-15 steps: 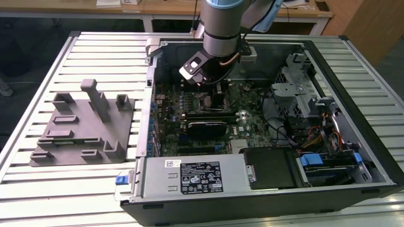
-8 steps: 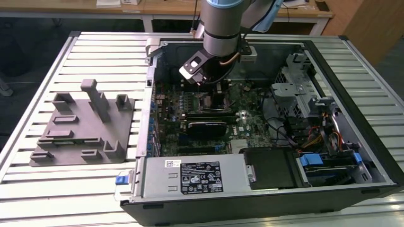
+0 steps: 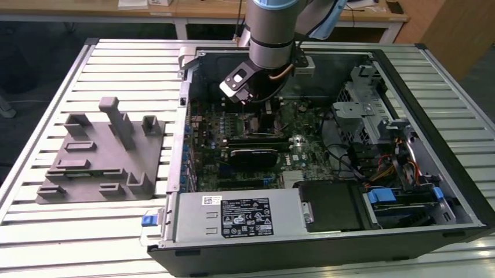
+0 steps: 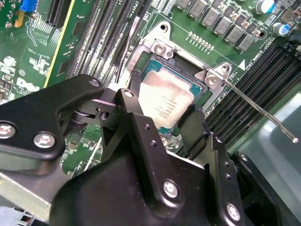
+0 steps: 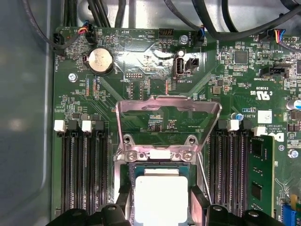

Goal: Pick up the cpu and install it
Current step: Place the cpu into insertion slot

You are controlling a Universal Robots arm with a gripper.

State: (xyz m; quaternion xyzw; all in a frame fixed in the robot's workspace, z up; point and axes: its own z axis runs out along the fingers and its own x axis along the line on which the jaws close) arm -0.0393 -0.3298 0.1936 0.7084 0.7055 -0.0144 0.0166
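Observation:
The cpu [image 4: 165,100], a small square chip with a pale silver top, lies flat in the motherboard socket [image 4: 155,68], seen in both wrist views [image 5: 161,197]. My gripper [image 4: 162,104] is down over it, one black finger [image 4: 134,101] beside one edge and the other beside the opposite edge, but it is open, not shut on the chip. In the exterior view the gripper [image 3: 249,104] hangs low inside the open computer case [image 3: 433,75], above the socket area near the back of the board. The socket's metal load plate [image 5: 168,122] stands flipped open.
A thin retention lever [image 4: 256,106] sticks out beside the socket. Memory slots [image 5: 82,165] flank it, one with a green module [image 5: 259,174]. A black module [image 3: 251,153] lies on the board, a power supply [image 3: 232,214] in front. A grey fixture [image 3: 101,150] rests on the slatted table.

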